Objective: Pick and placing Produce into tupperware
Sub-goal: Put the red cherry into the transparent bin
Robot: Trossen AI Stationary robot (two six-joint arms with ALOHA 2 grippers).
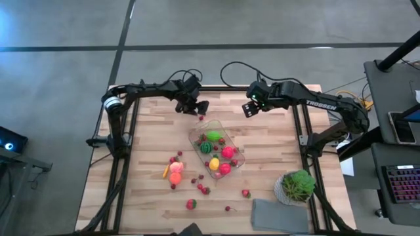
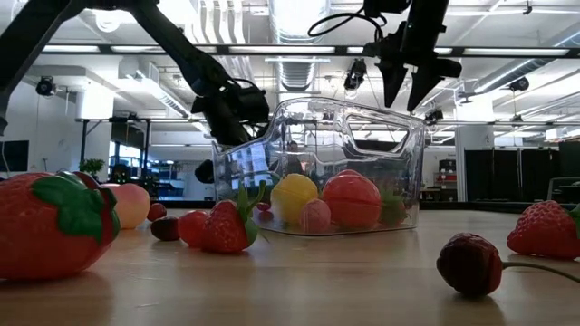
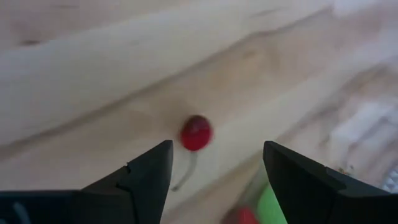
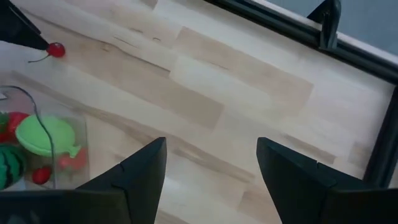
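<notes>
One clear tupperware [image 1: 233,153] holds several pieces of produce [image 1: 215,148], roughly a dozen more lie scattered, beside one potted plant [image 1: 298,186] and one grey cloth [image 1: 280,215].

The tupperware [image 1: 217,150] sits mid-table [image 1: 275,141] holding produce [image 1: 227,153] — a cherry [image 1: 201,118] lies just behind it.

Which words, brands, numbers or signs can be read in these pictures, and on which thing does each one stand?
"TROSSEN": white letters on the dark right arm, seen in the high view.
No other text can be read: none shows on the clear plastic tub, the wooden table or the toy produce, and the room behind shows nothing legible.
</notes>
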